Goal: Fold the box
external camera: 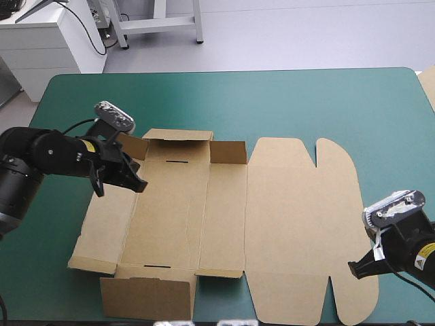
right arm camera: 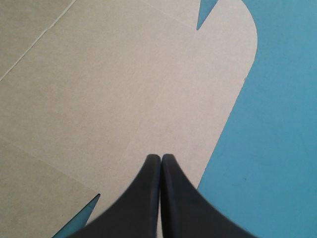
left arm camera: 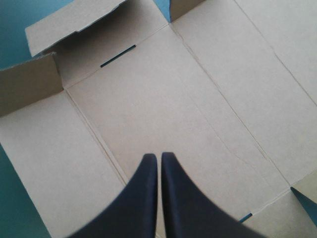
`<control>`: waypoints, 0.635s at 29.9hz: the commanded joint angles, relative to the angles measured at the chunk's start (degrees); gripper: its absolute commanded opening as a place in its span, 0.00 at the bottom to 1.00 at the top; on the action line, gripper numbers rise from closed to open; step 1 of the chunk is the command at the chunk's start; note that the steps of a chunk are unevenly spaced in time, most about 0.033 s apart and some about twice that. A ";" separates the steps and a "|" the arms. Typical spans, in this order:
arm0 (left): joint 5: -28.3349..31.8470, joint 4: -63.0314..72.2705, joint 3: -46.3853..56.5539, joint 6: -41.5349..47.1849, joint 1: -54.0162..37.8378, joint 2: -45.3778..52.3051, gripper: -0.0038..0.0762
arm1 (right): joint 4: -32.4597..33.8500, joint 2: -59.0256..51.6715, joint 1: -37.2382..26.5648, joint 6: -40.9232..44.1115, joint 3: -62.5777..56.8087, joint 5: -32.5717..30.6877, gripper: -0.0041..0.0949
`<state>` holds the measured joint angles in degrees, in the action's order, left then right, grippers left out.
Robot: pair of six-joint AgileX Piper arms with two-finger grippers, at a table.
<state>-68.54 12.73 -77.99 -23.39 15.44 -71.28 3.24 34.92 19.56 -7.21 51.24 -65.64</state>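
The box [external camera: 204, 210] is laid open on the teal-green surface [external camera: 306, 102], and most of it is flat. Only the short far flaps [external camera: 178, 136] along its far edge are clearly raised. A panel at its near left corner appears tipped up as well.

The left claw [external camera: 139, 183] is held over the box's left part, close to the crease between the outer left panel and the base. It is clenched, with nothing grasped. The board is not touched. The right claw [external camera: 353, 269] is set at the box's near right corner, over the rounded rim of the lid panel [external camera: 299, 224]. It too is clenched and empty.

The walls at the box's left end are judged to be the step in hand, with little of the folding done so far. For a clean fold, the base should be pinned just inside the crease while the outer panel is lifted from its free edge, so that the scored line is followed and the board is not buckled. The lid panel is best pressed down at the box's right end, so that the whole sheet is kept from sliding. The raised far flaps should be tucked inward before the wall is brought over them.
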 commanded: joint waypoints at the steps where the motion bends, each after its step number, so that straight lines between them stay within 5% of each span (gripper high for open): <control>1: -2.37 9.51 -2.24 -5.60 -9.23 1.04 0.07 | 0.52 -0.57 -0.40 0.38 -0.24 3.04 0.02; 12: -5.44 23.19 -2.24 -11.96 -39.29 0.81 0.07 | 0.99 -0.57 -0.40 0.16 -1.34 4.29 0.02; 19: -5.44 21.52 0.74 -13.12 -47.94 -0.40 0.07 | 0.99 -0.57 -0.40 -0.22 -1.34 5.95 0.02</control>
<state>-71.33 32.37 -77.35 -35.48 -31.03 -72.74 3.49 34.13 19.56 -6.91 48.49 -63.17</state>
